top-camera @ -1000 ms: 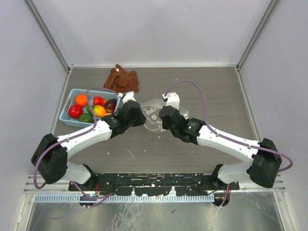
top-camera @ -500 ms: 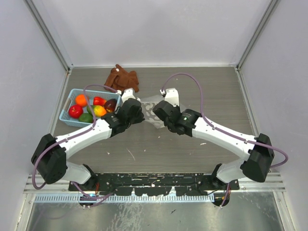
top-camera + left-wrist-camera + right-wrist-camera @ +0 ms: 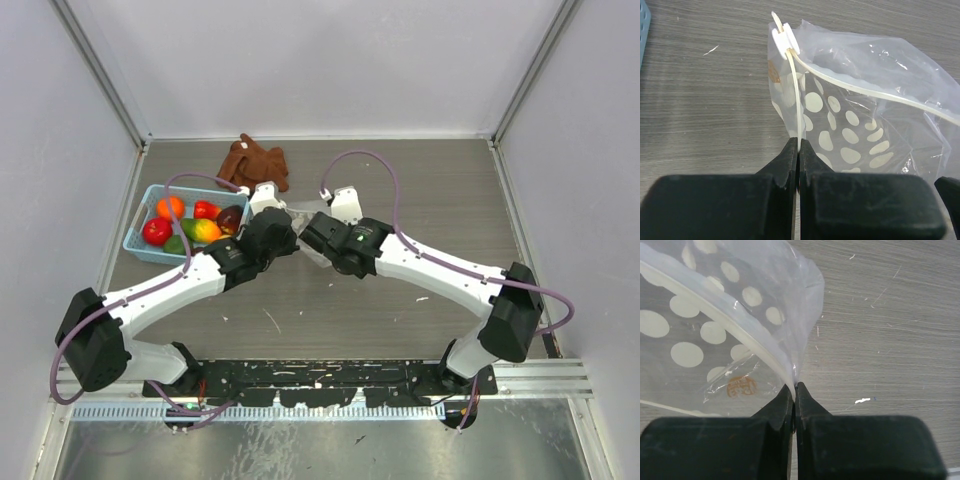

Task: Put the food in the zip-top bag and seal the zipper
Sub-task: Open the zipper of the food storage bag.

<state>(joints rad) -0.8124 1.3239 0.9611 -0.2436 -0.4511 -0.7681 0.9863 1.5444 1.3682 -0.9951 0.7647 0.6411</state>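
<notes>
Left gripper (image 3: 798, 146): jaws fully closed, pinching one strip of the zipper (image 3: 796, 102) between the fingertips. The strip runs from the fingers away to a white slider (image 3: 785, 38) at the far corner of the zip-top bag (image 3: 860, 125).

At the slider the second strip splits off and runs to the right, so the mouth gapes. Inside, only white dots on clear film are visible.

Right gripper (image 3: 794, 388): jaws fully closed, nipping the edge of the zip-top bag (image 3: 715, 315) where a pale strip comes down into the fingertips. The film bulges up and to the left of the pinch.

Top view: both grippers meet at mid-table, the left gripper (image 3: 285, 228) just left of the right gripper (image 3: 312, 236), and the bag (image 3: 299, 216) is bunched between them, mostly hidden.

The food (image 3: 197, 226) lies in the blue basket (image 3: 138, 217) at the left of the table (image 3: 420, 180), near the left arm but apart from the bag. A brown cloth (image 3: 255, 163) sits just beyond the basket.
</notes>
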